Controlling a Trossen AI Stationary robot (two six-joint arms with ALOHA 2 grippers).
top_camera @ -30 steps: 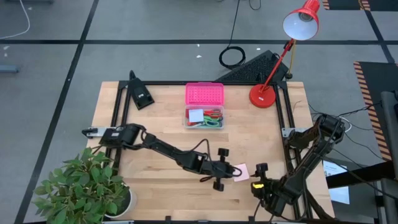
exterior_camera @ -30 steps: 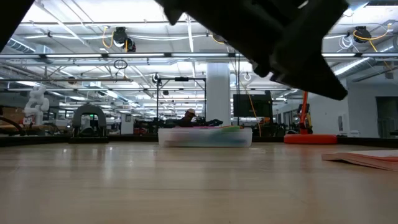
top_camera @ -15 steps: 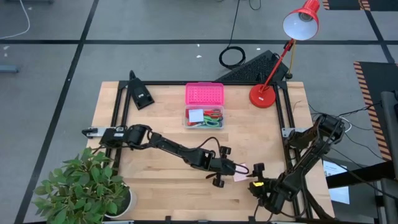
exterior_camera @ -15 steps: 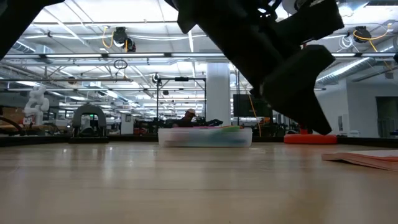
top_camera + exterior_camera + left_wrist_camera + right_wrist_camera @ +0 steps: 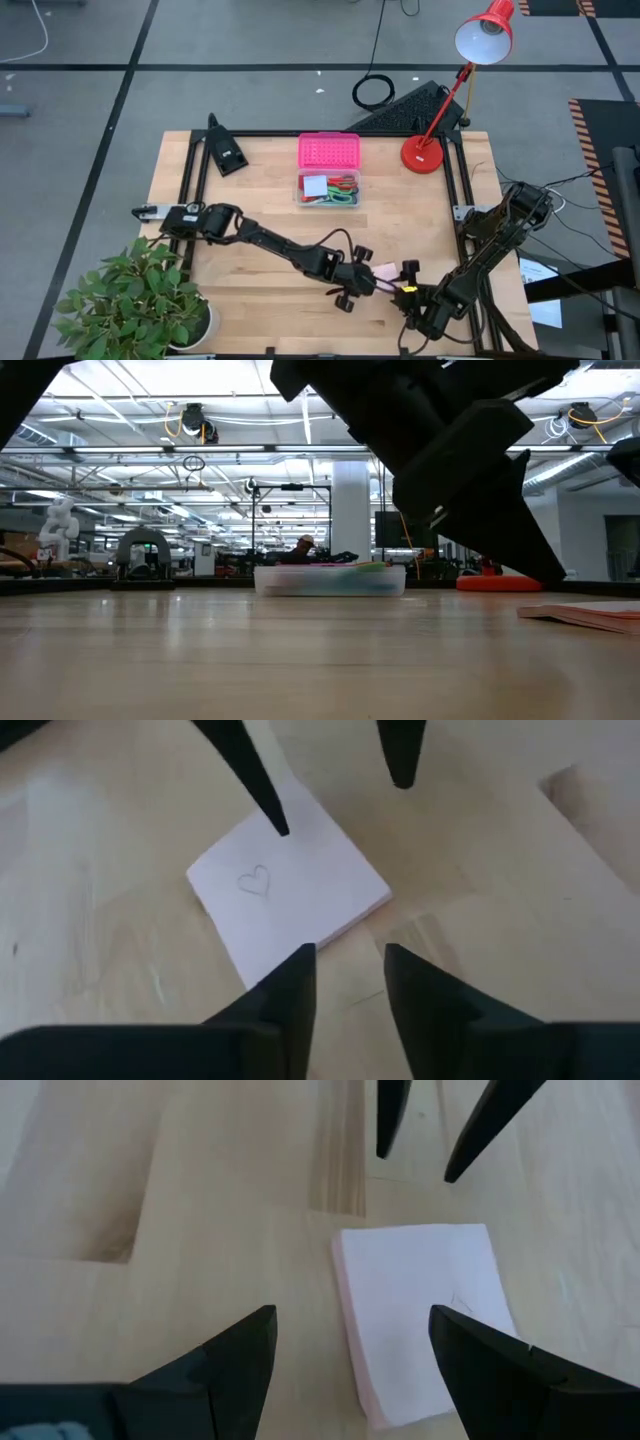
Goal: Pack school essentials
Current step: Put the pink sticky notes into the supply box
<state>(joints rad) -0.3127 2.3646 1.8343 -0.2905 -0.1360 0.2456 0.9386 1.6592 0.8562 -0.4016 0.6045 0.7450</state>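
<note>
A pink notepad with a small drawn heart lies flat on the wooden table near its front edge; the left wrist view shows the notepad and so does the right wrist view. My left gripper hovers open just left of it, fingers low by the pad's near corner. My right gripper stands open just right of it, its fingers wide apart. Farther back, the clear box holds a blue notepad and scissors, its pink lid lying behind it.
A red desk lamp stands at the far right corner. A black object lies at the far left. A potted plant crowds the near left corner. Bare wood lies between the box and the pink notepad.
My left gripper has moved down, closing in on the pink notepad. My right gripper has moved toward the table's left edge, nearer the notepad from the other side. The notepad has stayed where it was.
</note>
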